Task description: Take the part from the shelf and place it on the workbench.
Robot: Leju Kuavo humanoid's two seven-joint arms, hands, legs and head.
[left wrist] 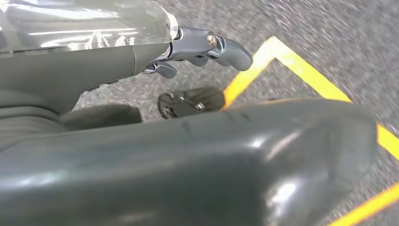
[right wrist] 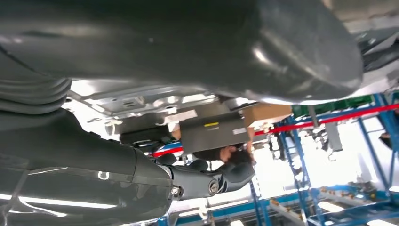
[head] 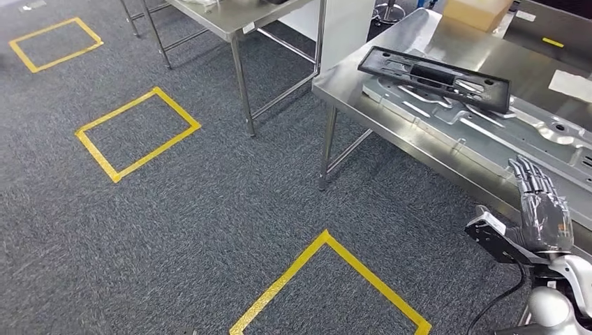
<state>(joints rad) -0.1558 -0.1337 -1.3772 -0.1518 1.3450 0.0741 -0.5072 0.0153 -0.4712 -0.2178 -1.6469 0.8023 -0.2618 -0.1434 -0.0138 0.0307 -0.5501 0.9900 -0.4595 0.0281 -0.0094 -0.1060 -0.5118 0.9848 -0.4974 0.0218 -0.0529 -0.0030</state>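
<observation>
A black rectangular frame part (head: 434,78) lies on a silver stamped metal panel (head: 502,122) on the steel workbench (head: 426,35) at the right. My right hand (head: 541,206) is raised in front of the bench's near edge, fingers straight and apart, holding nothing. The right wrist view has that hand's thumb (right wrist: 188,42) and fingers (right wrist: 207,181) with the bench's metal parts beyond them. My left hand (left wrist: 188,160) hangs over the grey carpet. Its fingers (left wrist: 221,47) are stretched out with nothing in them, above a yellow tape corner (left wrist: 282,56).
A second steel table (head: 230,17) stands at the back, its legs on the carpet. Yellow tape squares (head: 136,132) mark the floor, one right in front of me (head: 328,286). A cardboard box (head: 477,10) and a white sheet (head: 571,84) lie farther along the bench.
</observation>
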